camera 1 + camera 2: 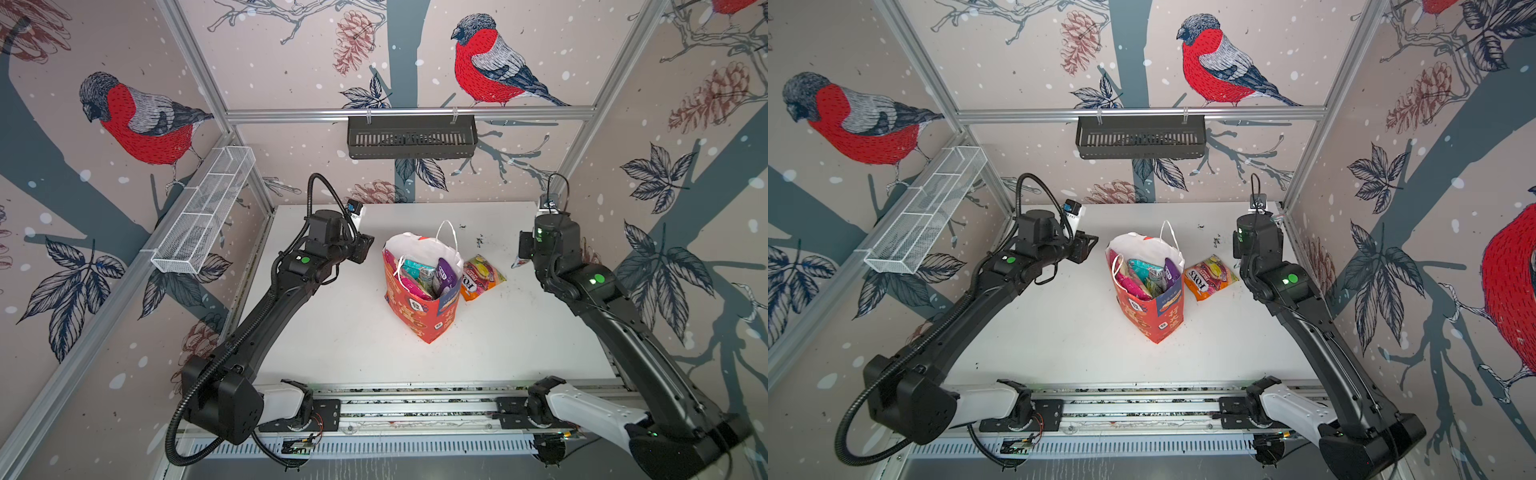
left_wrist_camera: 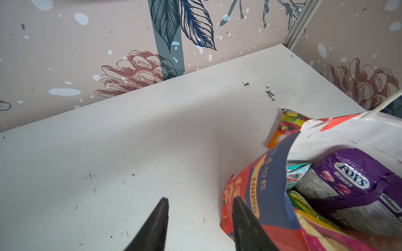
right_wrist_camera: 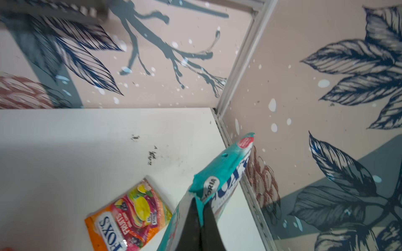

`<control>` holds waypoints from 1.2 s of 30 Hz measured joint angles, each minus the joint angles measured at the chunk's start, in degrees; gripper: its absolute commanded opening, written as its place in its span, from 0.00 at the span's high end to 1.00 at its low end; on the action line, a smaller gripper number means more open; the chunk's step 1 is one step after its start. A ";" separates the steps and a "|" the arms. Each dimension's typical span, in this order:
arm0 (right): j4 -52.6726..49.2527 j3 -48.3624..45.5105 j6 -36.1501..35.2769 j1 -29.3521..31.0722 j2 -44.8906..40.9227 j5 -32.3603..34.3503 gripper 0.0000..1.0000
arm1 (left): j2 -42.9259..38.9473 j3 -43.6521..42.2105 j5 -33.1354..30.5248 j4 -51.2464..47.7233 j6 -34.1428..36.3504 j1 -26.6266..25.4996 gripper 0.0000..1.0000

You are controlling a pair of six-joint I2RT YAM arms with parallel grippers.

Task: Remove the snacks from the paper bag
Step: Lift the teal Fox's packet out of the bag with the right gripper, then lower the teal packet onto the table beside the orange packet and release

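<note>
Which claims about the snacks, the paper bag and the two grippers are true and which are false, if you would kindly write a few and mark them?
1. The orange FOX'S pack lies on the table, outside the paper bag. True.
2. The right gripper is open and empty. False: it is shut on a teal pack.
3. The purple FOX'S pack sits inside the bag. True.
4. The paper bag lies flat on its side. False: it stands upright.
5. The left gripper holds the bag's handle. False: its jaws are open with nothing between them, next to the bag.
</note>
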 measured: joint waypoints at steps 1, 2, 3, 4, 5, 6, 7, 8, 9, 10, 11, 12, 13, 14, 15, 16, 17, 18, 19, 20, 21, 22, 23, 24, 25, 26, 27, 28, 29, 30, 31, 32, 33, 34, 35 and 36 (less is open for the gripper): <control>-0.96 -0.68 0.70 -1.57 0.96 -0.09 1.00 | 0.00 0.02 0.00 0.00 0.00 0.00 0.52; -1.53 -1.16 0.94 -2.71 1.77 -0.26 1.00 | 0.00 0.02 0.00 0.00 0.00 0.00 0.52; -2.25 -1.68 1.01 -4.07 2.82 -0.50 1.00 | 0.00 0.04 -0.02 0.00 0.02 0.00 0.52; -2.84 -2.16 1.09 -5.25 3.89 -0.70 1.00 | 0.00 0.04 -0.02 -0.02 0.02 0.00 0.52; -3.28 -2.64 1.27 -6.14 4.92 -0.74 1.00 | 0.00 0.07 -0.02 -0.02 0.02 0.00 0.52; -3.82 -3.17 1.46 -6.93 6.14 -0.79 1.00 | 0.00 0.11 -0.02 -0.02 0.02 0.00 0.51; -4.37 -3.74 1.92 -7.65 7.37 -0.87 1.00 | 0.00 0.13 -0.02 -0.02 0.02 0.00 0.52; -4.92 -4.15 2.32 -8.17 8.41 -0.92 1.00 | 0.00 0.13 -0.02 -0.02 0.02 0.00 0.52; -5.53 -4.63 2.32 -8.74 9.77 -0.96 1.00 | 0.00 0.13 -0.02 -0.02 0.02 0.00 0.52; -5.90 -5.01 2.49 -9.22 11.37 -1.18 1.00 | 0.02 0.13 -0.04 -0.04 0.04 0.00 0.52; -6.08 -5.29 2.69 -9.46 12.68 -1.60 1.00 | 0.04 0.13 -0.04 -0.04 0.04 0.00 0.52; -6.51 -5.55 2.82 -9.68 14.25 -2.08 1.00 | 0.07 0.13 -0.04 -0.04 0.04 0.00 0.52; -7.21 -5.60 3.34 -9.77 15.98 -2.45 1.00 | 0.13 0.13 -0.04 -0.04 0.04 0.00 0.52; -7.48 -5.57 3.87 -9.79 17.62 -2.78 1.00 | 0.13 0.13 -0.04 -0.04 0.04 0.00 0.52; -7.91 -5.40 3.91 -9.79 19.58 -3.10 1.00 | 0.13 0.13 -0.04 -0.04 0.04 0.00 0.52; -8.26 -5.09 4.22 -9.81 21.84 -3.41 1.00 | 0.13 0.13 -0.07 -0.04 0.04 0.00 0.52; -8.22 -4.90 4.28 -9.86 23.65 -3.63 1.00 | 0.13 0.13 -0.09 -0.04 0.04 0.00 0.52; -8.11 -4.76 4.37 -9.86 25.40 -3.93 1.00 | 0.13 0.11 -0.11 -0.04 0.04 0.00 0.52; -7.91 -4.76 4.46 -9.86 26.97 -4.37 1.00 | 0.13 0.09 -0.11 -0.04 0.04 0.00 0.52; -7.85 -4.76 4.48 -9.86 27.87 -4.79 0.99 | 0.13 0.07 -0.11 -0.07 0.04 0.00 0.52; -7.85 -4.83 4.50 -9.90 28.81 -5.42 0.99 | 0.13 0.07 -0.11 -0.07 0.04 0.00 0.52; -7.87 -5.07 4.52 -9.92 29.42 -6.34 0.96 | 0.13 0.07 -0.13 -0.09 0.04 0.00 0.52; -7.87 -5.31 4.52 -9.94 29.57 -7.06 0.94 | 0.11 0.04 -0.17 -0.13 0.04 0.00 0.52; -7.80 -5.60 4.52 -10.05 29.57 -8.02 0.88 | 0.02 0.04 -0.26 -0.22 0.07 0.00 0.52; -7.43 -5.81 4.48 -10.23 29.40 -9.25 0.82 | -0.07 0.04 -0.44 -0.28 0.28 0.00 0.52; -6.75 -6.10 4.42 -10.45 29.09 -10.54 0.77 | -0.15 0.04 -0.57 -0.31 0.35 0.00 0.52; -6.23 -6.36 4.26 -10.75 28.52 -12.00 0.68 | -0.20 0.04 -0.66 -0.31 0.33 0.00 0.53; -5.86 -6.58 4.24 -11.06 27.74 -13.38 0.60 | -0.24 0.04 -0.90 -0.35 0.35 0.00 0.54; -5.40 -6.71 4.22 -11.10 26.86 -14.84 0.54 | -0.26 0.04 -1.31 -0.44 0.35 0.00 0.54; -4.87 -6.78 4.22 -11.28 25.83 -16.41 0.49 | -0.28 0.04 -1.33 -0.66 0.33 0.00 0.55; -4.35 -6.84 4.20 -11.37 24.59 -18.36 0.47 | -0.28 0.04 -1.42 -1.11 0.31 0.00 0.57; -3.63 -7.13 4.20 -11.39 23.15 -20.83 0.46 | -0.28 0.04 -1.42 -1.79 0.22 0.00 0.59; -2.86 -7.61 4.20 -11.28 21.35 -23.82 0.46 | -0.28 0.04 -1.40 -2.64 0.20 0.00 0.61; -2.08 -8.24 4.22 -10.97 19.45 -26.69 0.45 | -0.33 0.04 -1.38 -3.48 -0.02 0.00 0.62; -1.33 -8.87 4.24 -10.58 17.92 -29.27 0.45 | -0.46 0.00 -1.29 -4.37 -0.81 0.00 0.64; -0.24 -10.01 4.33 -9.90 15.91 -32.68 0.45 | -0.79 -0.26 -1.09 -5.11 -1.20 0.00 0.65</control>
